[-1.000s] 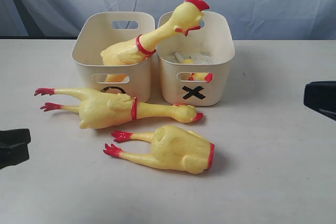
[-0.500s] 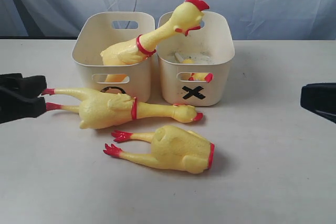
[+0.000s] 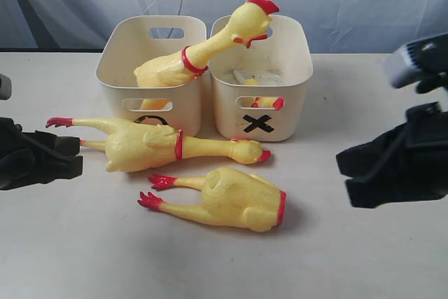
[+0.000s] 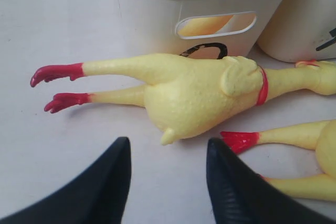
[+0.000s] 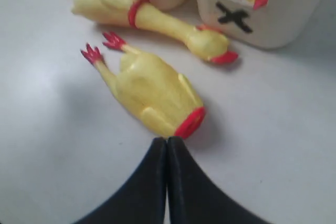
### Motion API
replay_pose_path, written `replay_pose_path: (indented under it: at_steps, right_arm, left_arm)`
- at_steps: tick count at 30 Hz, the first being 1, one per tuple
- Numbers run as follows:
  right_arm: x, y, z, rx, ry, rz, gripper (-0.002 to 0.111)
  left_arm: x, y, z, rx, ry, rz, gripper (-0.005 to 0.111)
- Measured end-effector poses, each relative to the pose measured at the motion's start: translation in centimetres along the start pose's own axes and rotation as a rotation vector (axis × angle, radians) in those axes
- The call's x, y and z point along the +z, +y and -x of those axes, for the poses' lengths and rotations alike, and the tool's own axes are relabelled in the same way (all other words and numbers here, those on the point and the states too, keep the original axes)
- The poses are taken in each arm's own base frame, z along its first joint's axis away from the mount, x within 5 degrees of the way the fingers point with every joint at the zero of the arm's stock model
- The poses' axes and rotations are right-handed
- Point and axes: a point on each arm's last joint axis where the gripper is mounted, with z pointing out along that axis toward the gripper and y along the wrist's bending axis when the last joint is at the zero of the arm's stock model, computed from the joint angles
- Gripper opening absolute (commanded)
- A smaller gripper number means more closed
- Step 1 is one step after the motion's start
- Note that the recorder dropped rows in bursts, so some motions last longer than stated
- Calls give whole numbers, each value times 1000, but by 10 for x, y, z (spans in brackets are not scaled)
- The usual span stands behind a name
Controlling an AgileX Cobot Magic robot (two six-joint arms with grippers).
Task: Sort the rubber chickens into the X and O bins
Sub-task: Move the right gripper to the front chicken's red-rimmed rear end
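Whole chicken, binned (image 3: 175, 68): body down in the O bin (image 3: 115, 103), which stands just beside the X bin (image 3: 294, 106); its neck leans across so the head hangs over the X bin's rim. Counts as sorted.
Loose piece (image 3: 269, 102): yellow and red, seen through the X bin's slot handle, so it is inside the X bin. Probably the loose head; done.
Whole chicken, lying (image 3: 143, 146): on the table (image 3: 350, 257) in front of both bins, its head at the foot of the X bin's front wall. Not yet sorted.
Headless body (image 3: 234, 199): on the table, farther out from the X bin than the lying chicken and apart from it. Not yet sorted.
Progress: about half, two pieces in and two left. Judging by what is binned, whole ones go to O and broken ones to X.
Left gripper (image 4: 168, 148): fingers spread, nothing between them, aimed at the lying chicken's tail, well apart from the X bin on the O bin's side.
Right gripper (image 5: 167, 142): fingers pressed together and empty, still high over the table and well short of the headless body's red neck end.
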Motion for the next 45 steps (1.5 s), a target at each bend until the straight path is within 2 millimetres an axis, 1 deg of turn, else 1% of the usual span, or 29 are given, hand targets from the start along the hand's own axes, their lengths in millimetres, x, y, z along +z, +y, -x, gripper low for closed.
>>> replay_pose_path:
  at_steps: [3, 4, 9, 12, 15, 19, 21, 23, 25, 27, 29, 30, 35, 39, 42, 45]
  right_arm:
    - [33, -8, -3, 50, 129, 7, -1]
    - [41, -10, -2, 71, 150, 10, -1]
    - [86, -15, -6, 358, 233, 43, -1]
    - [108, -19, -11, 489, 266, 44, -1]
    - [120, -22, -16, 555, 288, 32, -1]
    - [127, -24, -19, 581, 304, 23, 0]
    - [128, -25, -19, 585, 306, 19, 6]
    - [130, -27, -20, 588, 303, 11, 19]
    - [131, -30, -21, 599, 304, 1, 36]
    - [131, -35, -22, 614, 311, -6, 56]
    - [131, -40, -24, 626, 327, -9, 69]
    - [130, -43, -25, 625, 335, -8, 72]
    - [124, -52, -28, 550, 374, 49, 72]
    - [123, -56, -25, 548, 338, 141, 72]
    - [128, -56, -25, 597, 295, 225, 72]
    - [137, -56, -32, 629, 283, 272, 72]
  left_arm:
    - [0, 0, 0, 0, 0, 0, 44]
    - [0, 0, 0, 0, 0, 0, 44]
    - [0, 0, 0, -7, 0, 0, 44]
    - [0, 0, 0, -7, 0, 0, 44]
    - [0, 0, 0, -16, 0, 0, 44]
    - [0, 0, 0, -16, 0, 0, 44]
    - [0, 0, 0, -16, 0, 0, 44]
    - [0, 0, 0, -16, 0, 0, 44]
    - [0, 0, 0, -16, 0, 0, 44]
    - [0, 0, 0, -16, 0, 0, 44]
    - [0, 0, 0, -16, 0, 0, 44]
    - [0, 0, 0, -16, 0, 0, 44]
    - [0, 0, 0, -16, 0, 0, 44]
    - [0, 0, 0, -18, 0, -1, 44]
    - [0, 0, 0, -18, 0, -1, 44]
    - [0, 0, 0, -18, 0, -1, 44]
